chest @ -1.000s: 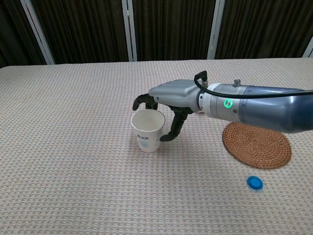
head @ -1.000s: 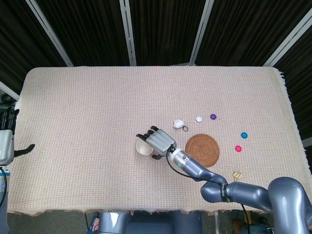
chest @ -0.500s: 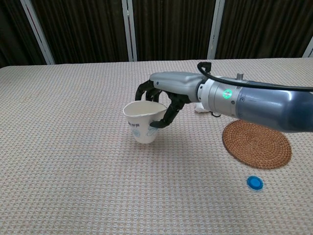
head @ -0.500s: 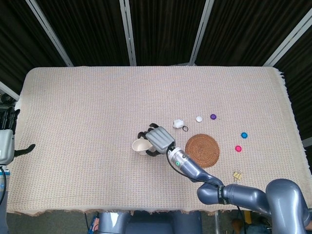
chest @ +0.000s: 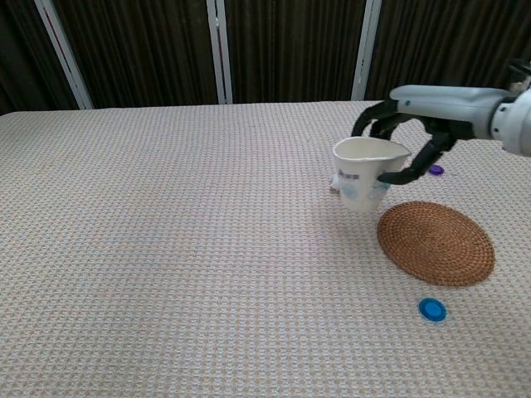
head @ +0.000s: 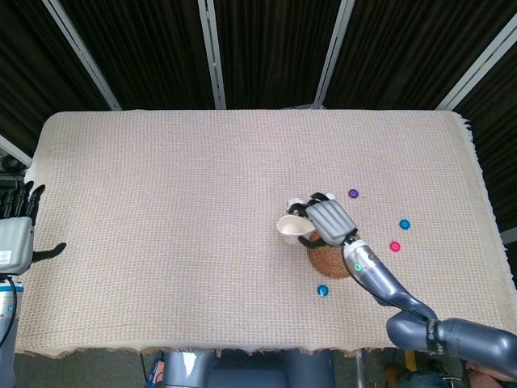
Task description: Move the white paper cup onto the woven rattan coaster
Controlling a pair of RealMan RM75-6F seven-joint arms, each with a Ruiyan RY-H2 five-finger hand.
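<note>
The white paper cup (head: 289, 226) (chest: 363, 176) hangs in the air, tilted, its rim squeezed out of round. My right hand (head: 327, 219) (chest: 412, 137) grips it from the right side, fingers curled around the rim. The round woven rattan coaster (head: 329, 262) (chest: 436, 242) lies flat on the cloth; in the chest view the cup is just left of the coaster's left edge and above it. In the head view my forearm hides much of the coaster. My left hand (head: 18, 236) stays at the far left table edge, fingers spread, holding nothing.
Small caps lie around the coaster: a blue cap (head: 322, 290) (chest: 431, 309) in front, a purple cap (head: 353, 194) (chest: 436, 170) behind, a second blue cap (head: 404, 224) and a pink cap (head: 395, 246) to the right. A crumpled white scrap (head: 294, 203) sits behind the cup.
My right hand closed on the cup, lifted it off the cloth and carried it rightward to the coaster's edge. The cup tilted and its rim deformed. The left hand barely moved.
</note>
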